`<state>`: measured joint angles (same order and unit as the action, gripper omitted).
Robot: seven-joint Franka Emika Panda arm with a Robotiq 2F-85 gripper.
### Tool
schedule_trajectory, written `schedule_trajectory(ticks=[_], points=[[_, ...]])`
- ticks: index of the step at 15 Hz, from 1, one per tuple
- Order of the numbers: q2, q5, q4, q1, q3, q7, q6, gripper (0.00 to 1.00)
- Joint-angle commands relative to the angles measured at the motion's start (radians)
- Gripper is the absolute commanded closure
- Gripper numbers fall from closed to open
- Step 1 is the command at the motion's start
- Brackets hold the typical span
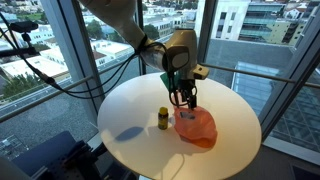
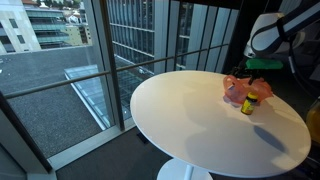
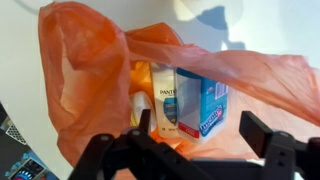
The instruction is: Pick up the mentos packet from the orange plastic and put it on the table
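In the wrist view a blue mentos packet (image 3: 203,102) lies inside the open orange plastic bag (image 3: 80,60), beside a white Pantene bottle (image 3: 165,100). My gripper (image 3: 200,130) is open, its two black fingers spread just below the packet and not touching it. In both exterior views the gripper (image 1: 184,97) (image 2: 258,68) hangs just above the orange bag (image 1: 196,128) (image 2: 240,90) on the round white table (image 1: 130,110) (image 2: 190,110). The packet is hidden in those views.
A small yellow-capped jar stands on the table next to the bag in both exterior views (image 1: 162,119) (image 2: 248,104). A yellowish item (image 3: 138,95) lies in the bag left of the bottle. Windows with railings surround the table.
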<state>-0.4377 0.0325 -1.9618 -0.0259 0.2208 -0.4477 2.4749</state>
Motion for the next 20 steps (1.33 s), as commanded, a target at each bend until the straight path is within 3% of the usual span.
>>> schedule_trajectory(ticks=[1,20], points=[[0.001,0.006,-0.013,0.0,0.001,-0.007,0.002,0.0],[-0.147,0.017,0.058,0.028,0.024,-0.04,0.015,0.0]])
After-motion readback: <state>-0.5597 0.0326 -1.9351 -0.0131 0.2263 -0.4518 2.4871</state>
